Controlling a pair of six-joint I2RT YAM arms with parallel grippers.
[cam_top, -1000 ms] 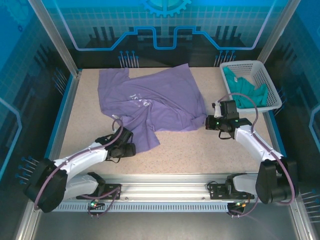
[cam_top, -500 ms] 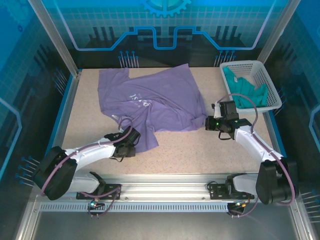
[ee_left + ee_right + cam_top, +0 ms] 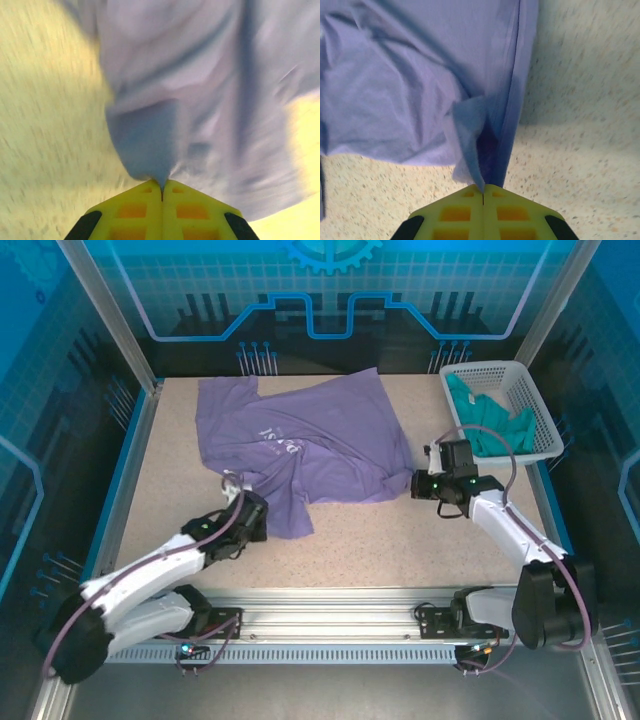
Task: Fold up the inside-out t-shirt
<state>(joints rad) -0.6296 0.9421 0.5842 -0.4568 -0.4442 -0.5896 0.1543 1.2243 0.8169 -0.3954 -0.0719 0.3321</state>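
Right, from the overhead camera I see the large lavender-purple, wrinkly soft-fabric t-shirt (image 3: 310,440) spread across the upper middle of the frame on the speckled beige tabletop (image 3: 400,540). Its seams are showing, one sleeve reaches toward the upper left, and a flap of cloth hangs down just left of centre.

My left gripper (image 3: 258,520) sits at the bottom of that flap, lower left of centre. My right gripper (image 3: 416,483) sits at the shirt's right-hand edge, right of centre.

On the left wrist camera, which is blurred, the left gripper (image 3: 162,186) has its yellow jaws pressed together at the bottom of the frame. A small tuck of the purple cloth (image 3: 200,75) is pinched at their tips, and the fabric rises from there to the top edge.

On the right wrist camera the right gripper (image 3: 483,191) is likewise clamped tight at bottom centre. It nips a fold of the shirt (image 3: 395,85) beside a stitched seam that runs up to the top right.

So both grippers are clenched on the t-shirt.

In the upper right of the overhead frame a white plastic slatted basket (image 3: 482,367) stands at the table's edge. A teal-green garment (image 3: 490,430) is bundled inside it, apart from the shirt.
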